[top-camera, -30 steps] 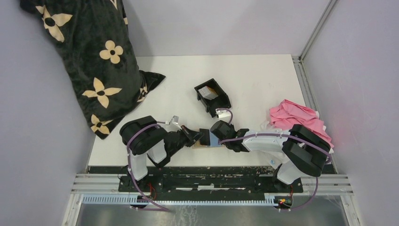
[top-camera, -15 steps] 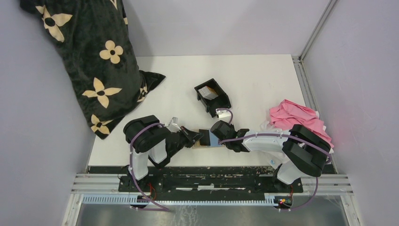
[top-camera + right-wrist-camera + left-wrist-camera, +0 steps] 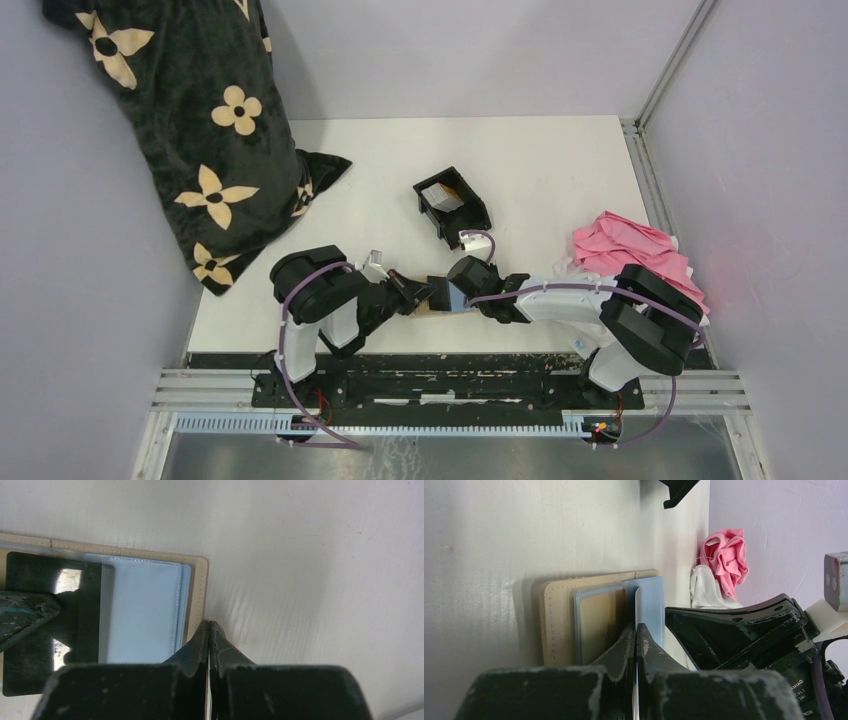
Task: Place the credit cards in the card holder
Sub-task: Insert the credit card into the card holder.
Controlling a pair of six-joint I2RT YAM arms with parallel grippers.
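Closest to the arm bases, at the near edge of the white table point(image 3: 560, 170), both grippers are at the card holder point(image 3: 555, 625), their tips apart. The tan card holder lies open and flat on the table, its clear plastic sleeves point(image 3: 142, 610) facing up.

The left gripper point(image 3: 635, 630) has its jaws pinched tight on a dark card point(image 3: 87, 625). From its own wrist camera the card shows only as a thin edge between the fingers. The right wrist camera shows its glossy face lying over the sleeves on one half of the holder.

The right gripper point(image 3: 207, 625) has its jaws fully closed, with the tips at the holder's stitched beige border. It is unclear whether they nip that edge or only touch it.

Farther back, near the table's middle, a black plastic tray point(image 3: 474, 212) holds a pale card point(image 3: 440, 196).

Off to the right lies a crumpled pink cloth point(image 3: 628, 250). At the far left, a black blanket with cream flowers point(image 3: 190, 120) is heaped against the wall.
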